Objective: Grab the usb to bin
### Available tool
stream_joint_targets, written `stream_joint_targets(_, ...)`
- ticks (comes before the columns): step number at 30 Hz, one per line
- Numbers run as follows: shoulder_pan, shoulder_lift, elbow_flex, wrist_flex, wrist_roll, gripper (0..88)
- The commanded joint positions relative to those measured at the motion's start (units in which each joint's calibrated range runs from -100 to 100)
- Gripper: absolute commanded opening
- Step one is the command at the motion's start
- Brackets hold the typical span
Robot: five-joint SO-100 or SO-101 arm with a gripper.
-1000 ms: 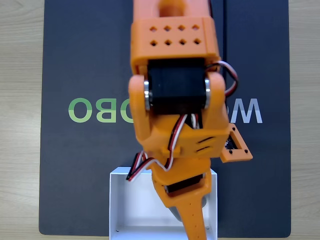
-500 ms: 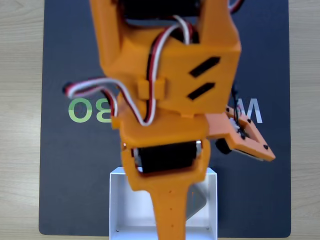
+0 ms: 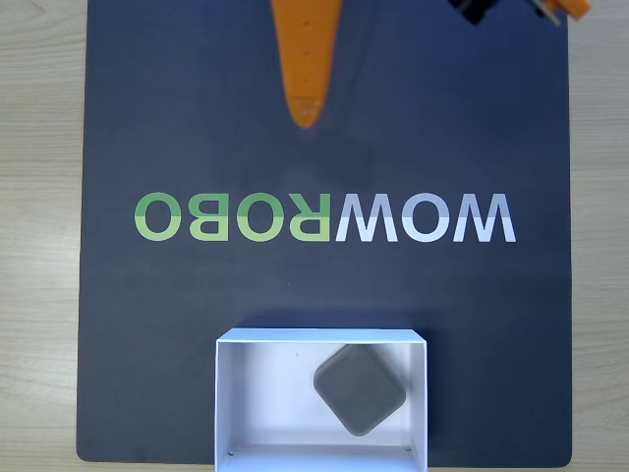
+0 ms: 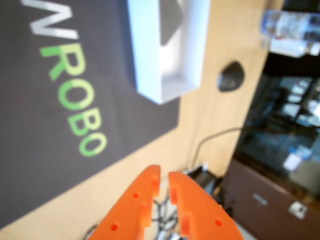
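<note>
The usb (image 3: 358, 388), a small grey rounded square, lies flat inside the bin (image 3: 225, 393), right of its middle and turned like a diamond. The white bin stands at the front edge of the dark mat. In the fixed view my gripper (image 3: 307, 114) is far off at the top edge, its orange tip pointing down over the mat. The wrist view has my gripper (image 4: 164, 175) at the bottom, fingers nearly touching with nothing between them. Higher up in that view sit the bin (image 4: 165, 80) and a corner of the usb (image 4: 171, 17).
The dark mat (image 3: 147, 324) with WOWROBO lettering lies on a light wooden table (image 3: 39, 197). Dark arm parts (image 3: 474, 8) poke in at the top right. In the wrist view a dark rounded object (image 4: 230, 76) and cables (image 4: 210, 142) lie beyond the mat.
The arm, which hung over the bin and hid its inside, has pulled back to the top of the fixed view. The usb now lies uncovered in the bin.
</note>
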Motion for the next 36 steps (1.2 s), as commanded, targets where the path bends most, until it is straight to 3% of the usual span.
stream_joint_targets(1,-0.07,-13.81,16.21,-0.33,-0.71,1.7)
stream_joint_targets(9,0.69,-48.23,56.23,-6.18,-0.29,1.7)
stream_joint_targets(15,0.35,-67.56,70.95,-0.07,2.03,1.7)
stream_joint_targets(36,0.01,-67.05,79.62,-0.41,3.82,1.0)
